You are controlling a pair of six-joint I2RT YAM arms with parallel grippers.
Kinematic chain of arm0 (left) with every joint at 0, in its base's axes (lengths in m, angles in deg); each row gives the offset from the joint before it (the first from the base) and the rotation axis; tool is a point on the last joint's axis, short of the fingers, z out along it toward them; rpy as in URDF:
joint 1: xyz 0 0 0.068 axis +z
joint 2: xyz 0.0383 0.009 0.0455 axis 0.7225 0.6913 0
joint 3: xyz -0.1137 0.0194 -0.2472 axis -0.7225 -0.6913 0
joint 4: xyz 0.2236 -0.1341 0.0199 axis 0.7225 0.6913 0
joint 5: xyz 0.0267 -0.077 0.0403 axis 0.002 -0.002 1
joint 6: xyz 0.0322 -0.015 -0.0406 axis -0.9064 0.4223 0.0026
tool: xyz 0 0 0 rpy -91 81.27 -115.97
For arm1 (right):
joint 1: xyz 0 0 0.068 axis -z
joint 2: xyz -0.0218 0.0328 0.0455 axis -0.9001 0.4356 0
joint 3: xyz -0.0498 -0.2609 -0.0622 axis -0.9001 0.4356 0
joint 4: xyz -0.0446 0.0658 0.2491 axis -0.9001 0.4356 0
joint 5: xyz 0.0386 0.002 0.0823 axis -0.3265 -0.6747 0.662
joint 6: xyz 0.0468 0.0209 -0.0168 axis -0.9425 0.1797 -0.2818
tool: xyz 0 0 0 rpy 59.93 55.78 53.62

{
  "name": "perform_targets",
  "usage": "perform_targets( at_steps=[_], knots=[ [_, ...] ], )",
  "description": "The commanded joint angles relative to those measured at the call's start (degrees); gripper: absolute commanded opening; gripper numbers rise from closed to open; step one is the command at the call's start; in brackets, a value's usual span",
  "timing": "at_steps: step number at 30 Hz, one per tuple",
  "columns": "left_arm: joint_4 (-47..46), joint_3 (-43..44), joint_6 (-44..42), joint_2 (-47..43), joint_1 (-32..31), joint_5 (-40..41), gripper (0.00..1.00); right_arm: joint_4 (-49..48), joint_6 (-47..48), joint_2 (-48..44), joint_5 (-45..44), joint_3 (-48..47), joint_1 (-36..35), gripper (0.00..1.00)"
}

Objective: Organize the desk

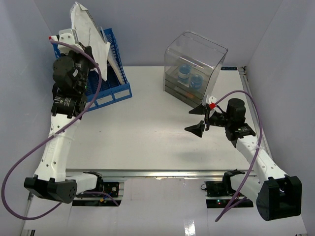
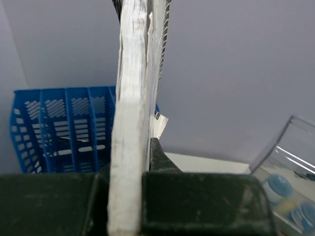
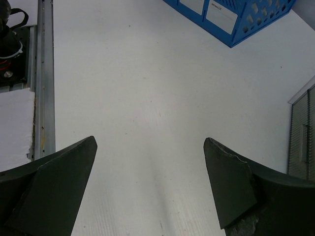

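The desk (image 1: 147,128) is a wide white tabletop with an aluminium rail (image 1: 162,173) along its front edge. My left gripper (image 1: 89,53) is shut on a white spiral-bound notebook (image 1: 88,29) and holds it tilted above the blue slotted file rack (image 1: 117,78) at the back left. In the left wrist view the notebook (image 2: 130,108) stands edge-on between my fingers (image 2: 157,157), with the rack (image 2: 64,128) behind it. My right gripper (image 1: 198,119) is open and empty, hovering above the desk (image 3: 147,73) at the right.
A clear plastic drawer box (image 1: 194,69) with blue round items inside stands at the back right, just behind my right gripper. It also shows in the left wrist view (image 2: 285,182). The rack's corner (image 3: 231,17) and the front rail (image 3: 44,73) show in the right wrist view.
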State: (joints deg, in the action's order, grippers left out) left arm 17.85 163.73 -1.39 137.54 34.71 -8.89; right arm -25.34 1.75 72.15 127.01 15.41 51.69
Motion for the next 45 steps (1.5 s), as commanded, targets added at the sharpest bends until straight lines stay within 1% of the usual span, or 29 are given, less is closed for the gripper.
perform_targets(
  at_steps=[1,2,5,8,12,17,20,28,32,35,39,42,45],
  knots=[
    [-2.6,12.3,-4.1,4.0,2.1,7.7,0.00,-2.2,0.7,-0.5,2.8,0.0,0.9,0.96],
    [-3.3,13.4,-5.2,5.3,3.0,9.1,0.00,-1.7,0.7,-0.6,3.0,-0.1,0.9,0.96],
    [-1.0,17.3,-5.0,8.3,5.5,7.2,0.00,-2.2,0.6,-1.3,3.5,0.1,0.9,0.97],
    [-1.3,16.4,-4.2,10.5,6.6,5.8,0.00,-2.6,0.3,-1.9,3.5,0.3,0.9,0.97],
    [0.4,16.3,-0.1,15.0,8.6,0.8,0.00,-2.7,0.2,-1.9,3.3,0.3,1.0,0.97],
    [0.5,16.4,3.6,20.1,8.8,-7.0,0.00,-2.7,0.3,-1.8,3.1,0.4,1.2,0.97],
    [-0.3,15.0,5.1,21.2,8.8,-9.0,0.00,-2.7,0.3,-1.6,3.1,0.3,1.4,0.97],
    [-3.1,10.5,6.6,22.9,8.8,-9.8,0.00,-2.6,0.1,-1.5,3.1,0.2,2.8,0.96],
    [-3.7,10.3,7.5,23.8,8.5,-10.2,0.00,-3.0,-0.6,-1.4,3.1,0.4,3.7,0.96],
    [-4.9,10.2,6.5,23.3,6.4,-9.2,0.00,-3.5,-1.0,-1.1,3.2,0.6,4.3,0.96],
    [-6.4,10.3,5.3,20.1,3.6,-6.0,0.00,-3.7,-1.2,-0.7,3.3,0.7,4.6,0.96],
    [-7.1,11.6,3.6,17.8,0.6,-3.4,0.00,-3.8,-1.4,-0.4,3.3,0.7,4.6,0.96],
    [-7.2,13.7,2.2,17.8,-1.2,-2.7,0.00,-4.0,-1.5,-0.2,3.4,0.7,4.6,0.96]
  ],
)
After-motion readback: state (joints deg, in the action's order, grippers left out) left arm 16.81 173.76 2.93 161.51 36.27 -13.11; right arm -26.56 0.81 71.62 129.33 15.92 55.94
